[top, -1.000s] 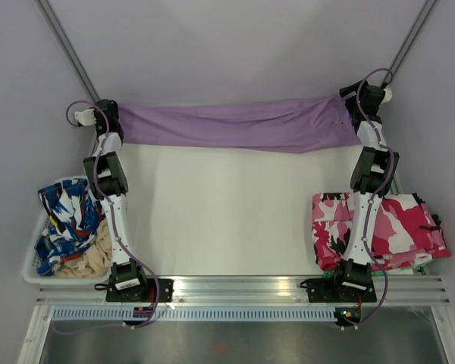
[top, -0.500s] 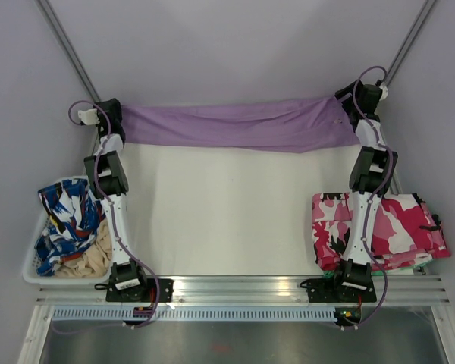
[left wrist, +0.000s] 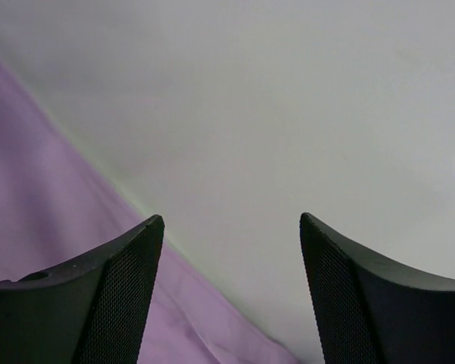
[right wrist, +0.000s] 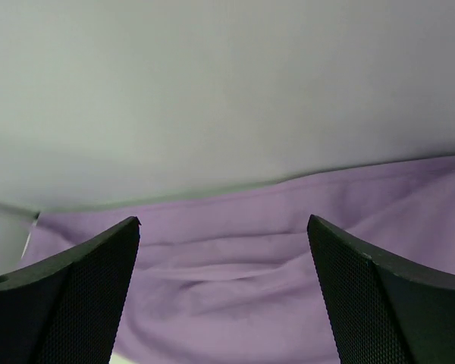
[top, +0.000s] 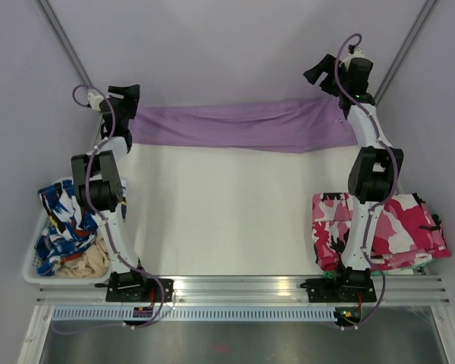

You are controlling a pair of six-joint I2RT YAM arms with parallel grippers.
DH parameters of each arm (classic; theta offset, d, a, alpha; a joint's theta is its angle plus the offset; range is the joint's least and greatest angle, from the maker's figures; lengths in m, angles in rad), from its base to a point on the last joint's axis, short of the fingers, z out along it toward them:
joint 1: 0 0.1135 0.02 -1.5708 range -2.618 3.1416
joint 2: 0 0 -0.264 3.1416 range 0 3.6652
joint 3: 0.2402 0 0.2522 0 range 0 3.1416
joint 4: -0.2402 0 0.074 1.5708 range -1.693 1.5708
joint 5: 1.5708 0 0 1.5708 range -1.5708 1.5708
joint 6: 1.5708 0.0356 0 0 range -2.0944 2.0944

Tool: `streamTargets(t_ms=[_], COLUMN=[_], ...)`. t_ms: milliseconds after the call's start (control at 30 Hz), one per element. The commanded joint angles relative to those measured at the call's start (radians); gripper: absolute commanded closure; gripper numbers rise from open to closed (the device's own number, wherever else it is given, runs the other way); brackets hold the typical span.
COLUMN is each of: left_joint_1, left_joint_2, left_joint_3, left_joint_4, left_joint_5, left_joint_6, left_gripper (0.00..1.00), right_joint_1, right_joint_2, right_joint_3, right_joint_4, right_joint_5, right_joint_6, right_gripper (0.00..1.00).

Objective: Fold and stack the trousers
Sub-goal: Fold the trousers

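Note:
The lilac trousers (top: 235,125) lie stretched in a long flat band across the far edge of the table, left to right. My left gripper (top: 129,92) hovers just above and behind their left end, open and empty; in the left wrist view (left wrist: 227,227) the trousers (left wrist: 45,220) show at lower left beyond the fingers. My right gripper (top: 315,73) is raised above the right end, open with nothing in it. Seen from the right wrist (right wrist: 224,224), the wrinkled trousers (right wrist: 235,273) lie below the wide-apart fingers.
A white basket (top: 30,262) at the left edge holds blue-and-white patterned clothing (top: 64,216) and a beige piece. A folded pink camouflage garment (top: 398,227) lies at the right. A metal rail (top: 235,287) runs along the near edge. Walls stand close behind the trousers.
The left gripper has opened and let go of the trousers' left end. Both grippers have lifted up and back from the cloth, which now rests on the table.

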Motion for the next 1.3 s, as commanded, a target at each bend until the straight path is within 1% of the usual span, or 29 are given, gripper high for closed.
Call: streamTargets(t_ms=[0,33,67,100,133,200,233,267,300,333,367,400,433,500,533,567,600,633,800,967,1033,1067,1133,1267], left_joint_1=[-0.105,-0.127,-0.165,-0.173,-0.211,-0.259,-0.276,-0.308,-0.322,-0.337,-0.364,-0.375,-0.386,-0.406,-0.411,-0.414,-0.414,-0.415,-0.415,-0.414,-0.415,-0.414,-0.414,-0.415], left_joint_2=[-0.062,-0.056,-0.044,-0.015,0.008,0.087,0.115,0.141,0.19,0.212,0.226,0.249,0.257,0.269,0.275,0.277,0.278,0.277,0.254,0.202,0.2,0.2,0.215,0.278], left_joint_3=[0.006,0.025,0.054,0.071,0.091,0.154,0.181,0.229,0.253,0.278,0.312,0.319,0.324,0.335,0.336,0.336,0.335,0.332,0.306,0.247,0.246,0.246,0.255,0.322], left_joint_4=[-0.019,-0.091,-0.108,-0.123,-0.136,-0.125,-0.125,-0.111,-0.107,-0.108,-0.122,-0.125,-0.127,-0.156,-0.163,-0.174,-0.2,-0.211,-0.248,-0.307,-0.334,-0.352,-0.358,-0.369], left_joint_5=[0.072,0.077,0.083,0.092,0.12,0.152,0.173,0.184,0.201,0.223,0.224,0.221,0.221,0.223,0.221,0.224,0.221,0.22,0.256,0.284,0.293,0.293,0.29,0.284], left_joint_6=[0.094,0.089,0.076,0.057,0.034,-0.016,-0.033,-0.055,-0.059,-0.061,-0.066,-0.069,-0.072,-0.07,-0.067,-0.063,-0.061,-0.053,-0.01,0.063,0.098,0.108,0.114,0.123], left_gripper=[0.22,0.22,0.22,0.23,0.24,0.29,0.31,0.37,0.41,0.44,0.52,0.56,0.6,0.68,0.71,0.75,0.77,0.81,0.83,0.83,0.83,0.83,0.83,0.82], right_joint_1=[0.101,0.116,0.162,0.176,0.193,0.235,0.248,0.265,0.271,0.275,0.276,0.278,0.279,0.288,0.291,0.302,0.305,0.313,0.324,0.324,0.319,0.316,0.314,0.311], right_joint_2=[0.018,0.04,0.051,0.061,0.08,0.1,0.119,0.126,0.128,0.124,0.12,0.117,0.117,0.116,0.114,0.113,0.113,0.117,0.185,0.261,0.295,0.304,0.34,0.436], right_joint_3=[-0.03,-0.027,-0.025,-0.025,-0.024,-0.01,-0.002,0.013,0.01,0.001,-0.013,-0.019,-0.025,-0.035,-0.041,-0.057,-0.068,-0.085,-0.076,0.028,0.071,0.079,0.122,0.24], right_joint_4=[0.0,-0.003,-0.003,0.0,-0.006,-0.043,-0.061,-0.081,-0.095,-0.092,-0.089,-0.089,-0.095,-0.124,-0.13,-0.135,-0.138,-0.139,-0.138,-0.142,-0.112,-0.059,-0.012,0.046], right_joint_5=[-0.11,-0.115,-0.121,-0.124,-0.126,-0.118,-0.12,-0.126,-0.126,-0.126,-0.133,-0.138,-0.14,-0.138,-0.135,-0.12,-0.114,-0.1,-0.042,0.109,0.147,0.155,0.191,0.232], right_joint_6=[-0.061,-0.053,-0.052,-0.055,-0.067,-0.137,-0.163,-0.22,-0.232,-0.236,-0.236,-0.239,-0.246,-0.278,-0.289,-0.298,-0.314,-0.318,-0.332,-0.368,-0.349,-0.314,-0.286,-0.205], right_gripper=[0.02,0.02,0.03,0.03,0.04,0.05,0.08,0.11,0.14,0.23,0.3,0.39,0.56,0.67,0.77,0.81,0.9,0.92,0.92,0.91,0.9,0.89,0.87,0.85])
